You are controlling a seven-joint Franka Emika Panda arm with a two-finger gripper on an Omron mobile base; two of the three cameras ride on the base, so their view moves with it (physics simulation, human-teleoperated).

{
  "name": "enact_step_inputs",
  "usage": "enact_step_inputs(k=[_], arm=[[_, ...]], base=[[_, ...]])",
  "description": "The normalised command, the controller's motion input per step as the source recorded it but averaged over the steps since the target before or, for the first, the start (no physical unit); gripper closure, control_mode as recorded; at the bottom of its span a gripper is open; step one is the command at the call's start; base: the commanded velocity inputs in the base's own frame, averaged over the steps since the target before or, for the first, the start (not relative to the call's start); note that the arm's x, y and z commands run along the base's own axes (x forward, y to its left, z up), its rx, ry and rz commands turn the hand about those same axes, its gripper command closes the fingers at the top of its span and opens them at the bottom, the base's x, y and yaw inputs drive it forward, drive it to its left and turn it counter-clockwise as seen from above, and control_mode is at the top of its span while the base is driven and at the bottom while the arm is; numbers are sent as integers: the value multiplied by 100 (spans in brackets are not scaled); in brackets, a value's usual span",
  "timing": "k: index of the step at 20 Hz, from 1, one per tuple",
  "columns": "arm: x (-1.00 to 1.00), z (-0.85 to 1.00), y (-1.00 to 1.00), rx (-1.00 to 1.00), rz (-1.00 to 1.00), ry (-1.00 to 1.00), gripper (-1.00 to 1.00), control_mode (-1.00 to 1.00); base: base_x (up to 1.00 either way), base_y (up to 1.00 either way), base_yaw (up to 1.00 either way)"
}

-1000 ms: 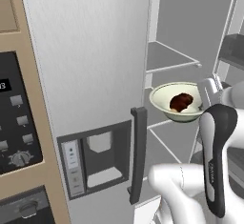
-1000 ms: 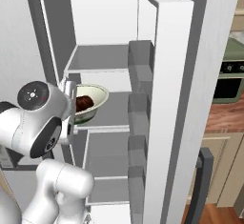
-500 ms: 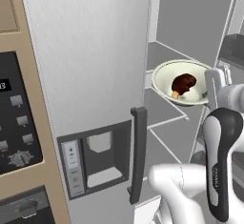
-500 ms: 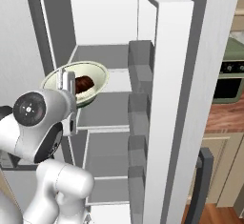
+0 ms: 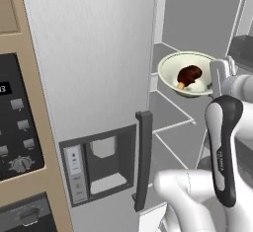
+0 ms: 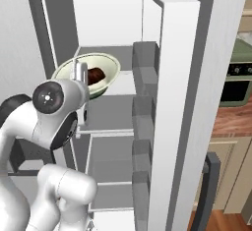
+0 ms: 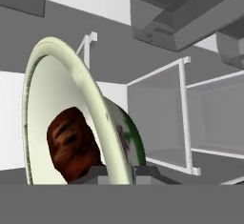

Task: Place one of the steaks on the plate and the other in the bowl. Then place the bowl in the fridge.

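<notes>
Now the last step is in hand: the bowl (image 5: 189,73), with one steak (image 5: 188,74) lying in it, is held up in front of the open fridge (image 5: 94,78), not yet over a shelf (image 5: 170,117) and not resting on anything. The fingers (image 7: 116,173) are clamped on the bowl's rim, one on each side of the wall.

Next, I judge, the bowl must be levelled, since it tilts and the steak could slide, then moved in and lowered onto the shelf before the fingers part.

From the left, the closed door's dispenser panel (image 5: 99,162) and the steak's pale edge show. From the right, the open door (image 6: 172,102) with its bins shows, and the shelves below the bowl. The hand view gives the grip itself, the rim edge-on, and the green-mottled outside of the bowl.
</notes>
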Motion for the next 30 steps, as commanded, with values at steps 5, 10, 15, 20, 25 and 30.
enact_step_inputs(k=[5, 10, 15, 20, 25, 30], arm=[[59, 0, 0, -1, 0, -1, 100, -100], [66, 0, 0, 0, 0, 0, 100, -100], [58, 0, 0, 0, 1, 0, 100, -100], [45, 8, 0, 0, 2, -4, 100, -100], [76, 0, 0, 0, 2, 2, 100, -100], [75, 1, 0, 0, 0, 7, 100, -100]], base=[[0, 0, 0], [0, 0, 0], [0, 0, 0], [0, 0, 0], [0, 0, 0], [0, 0, 0]])
